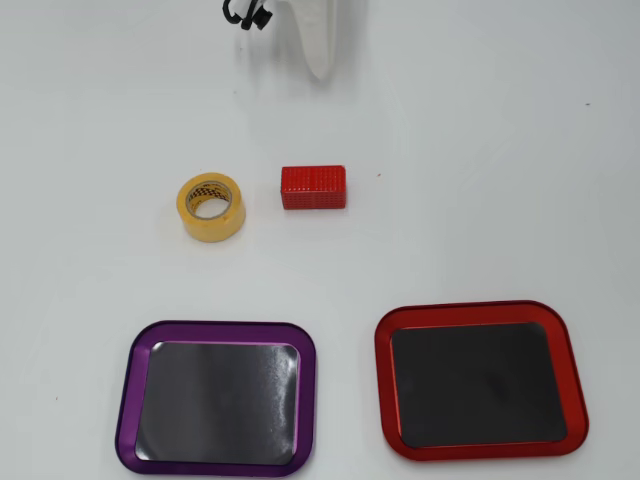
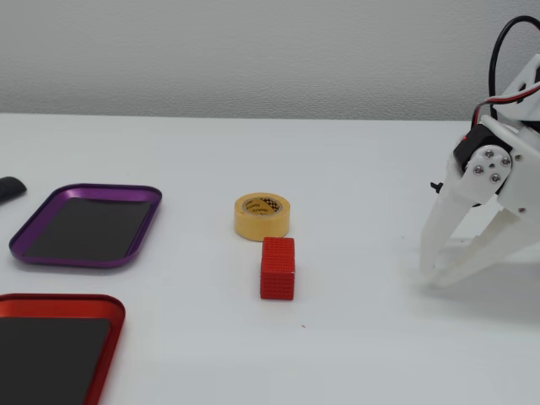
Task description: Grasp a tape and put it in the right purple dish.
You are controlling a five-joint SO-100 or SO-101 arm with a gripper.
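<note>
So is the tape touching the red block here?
Apart. The overhead view shows bare white table between the tape and the red block; in the fixed view their outlines meet.

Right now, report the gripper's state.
Gripper: closed, holding nothing; its fingers are together with tips near the table, well away from the tape.
</note>
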